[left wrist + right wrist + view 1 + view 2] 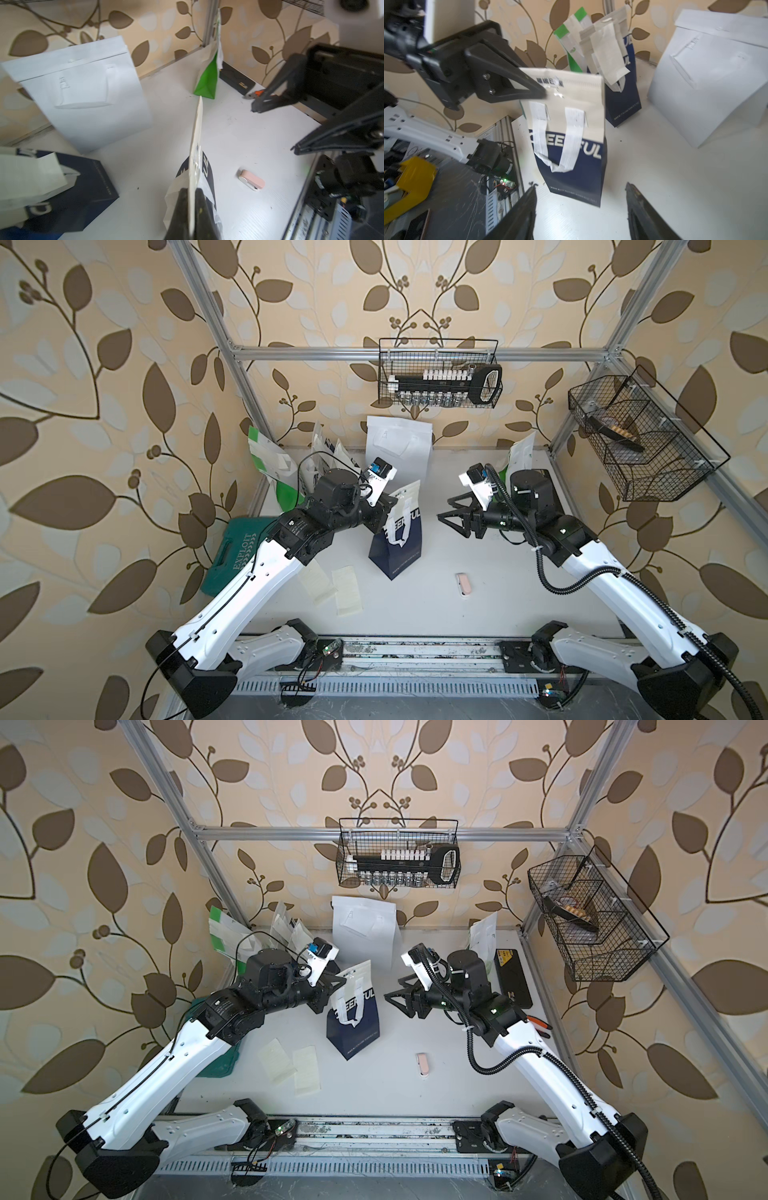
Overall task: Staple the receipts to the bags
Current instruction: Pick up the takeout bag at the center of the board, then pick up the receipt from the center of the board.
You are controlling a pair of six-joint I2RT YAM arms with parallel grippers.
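Left wrist: bag [197,135] rim within left pincer [192,191]

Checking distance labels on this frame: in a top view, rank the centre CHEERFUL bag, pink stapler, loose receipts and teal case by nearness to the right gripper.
From the right gripper:
1. CHEERFUL bag, mid-table, just off its fingertips.
2. Pink stapler, nearer the robot's base.
3. Loose receipts, by the left arm.
4. Teal case, far left edge.

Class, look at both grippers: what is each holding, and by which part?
The left gripper is shut on the navy-and-white CHEERFUL bag, pinching its white top edge. The right gripper is open, holding nothing.
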